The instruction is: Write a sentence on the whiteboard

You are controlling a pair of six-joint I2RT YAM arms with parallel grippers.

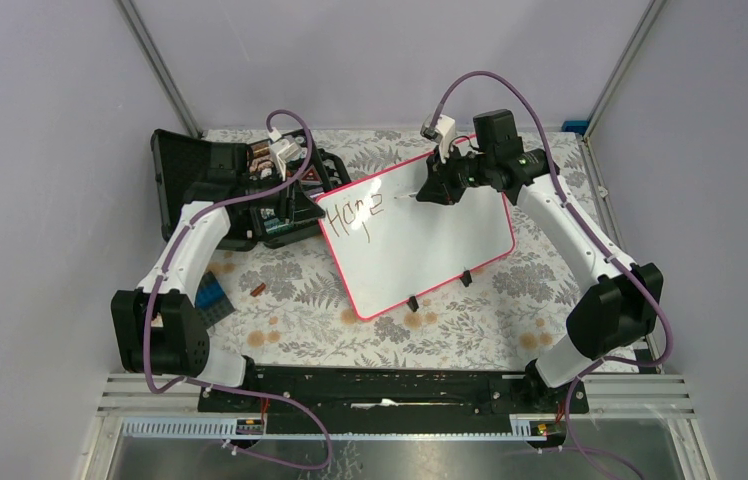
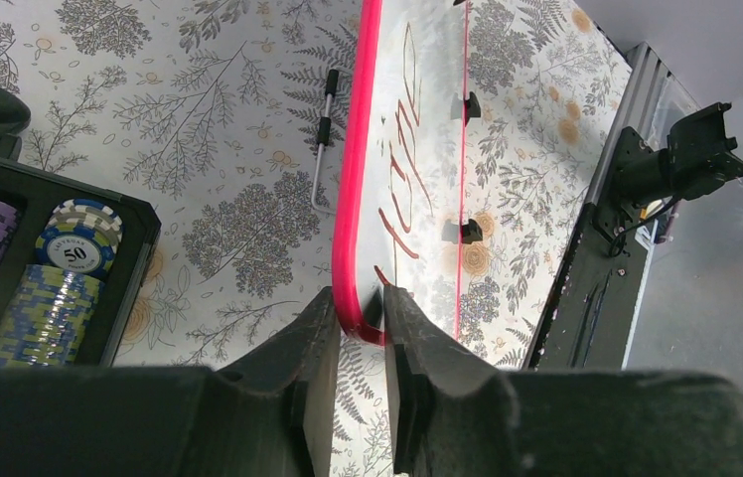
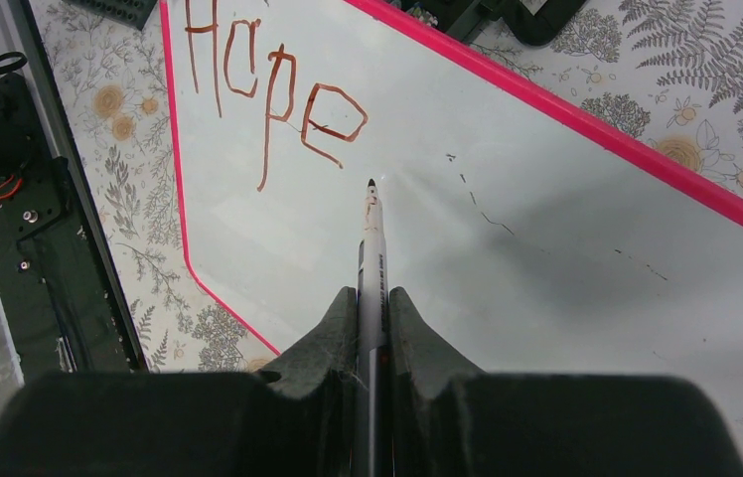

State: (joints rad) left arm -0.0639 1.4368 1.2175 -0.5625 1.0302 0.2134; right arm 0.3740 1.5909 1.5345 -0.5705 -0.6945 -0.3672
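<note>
Right wrist | right pincer (image 3: 372, 295) clamped on one marker (image 3: 371, 238) | sentence (image 3: 278, 99): one word | left pincer (image 2: 360, 298) grips one whiteboard (image 2: 427, 129) | two clips (image 2: 469, 231) (image 2: 469, 104)

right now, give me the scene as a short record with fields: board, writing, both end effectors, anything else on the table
whiteboard: white, pink rim, two black clips on its near long edge
writing: "Hope" only, reddish-brown
right end effector: shut on marker, tip just past the "e"; contact unclear
left end effector: shut on the whiteboard's pink rim at a corner
black case: open, left of the board, holds poker chips
bent wire stand leg: beside the board's rim
</note>
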